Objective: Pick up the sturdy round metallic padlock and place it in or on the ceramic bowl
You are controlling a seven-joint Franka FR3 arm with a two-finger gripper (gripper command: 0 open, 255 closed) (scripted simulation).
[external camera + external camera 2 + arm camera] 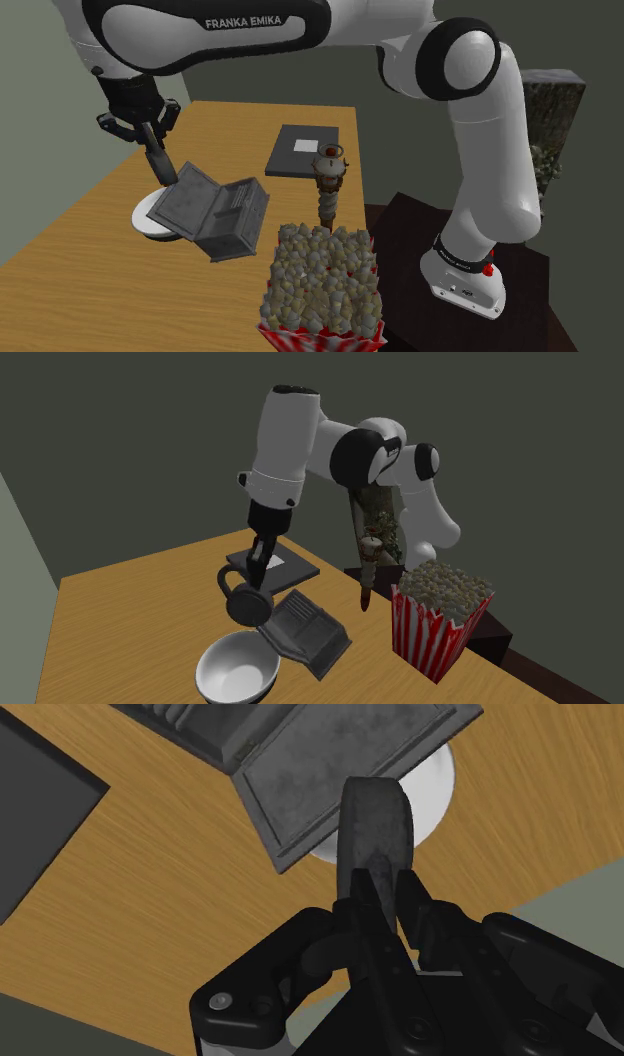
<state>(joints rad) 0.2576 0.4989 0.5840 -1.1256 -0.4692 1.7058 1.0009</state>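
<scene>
My gripper (385,892) is shut on a dark, round metallic padlock (375,809), clasping it edge-on between the fingers. From the second exterior view the padlock (247,604) hangs off the table under the gripper (259,568), just above the far rim of the white bowl (222,670). The shoulder view has the gripper (153,145) and padlock (165,172) over the bowl (148,222), which an open grey case partly hides. Along the gripper, the bowl (436,792) shows white behind the padlock.
The open grey case (222,212) (305,632) leans against the bowl. A dark flat slab with a white label (303,150) lies behind it. A brown grinder-like post (329,185) and a striped popcorn box (325,290) stand near the wooden table's edge.
</scene>
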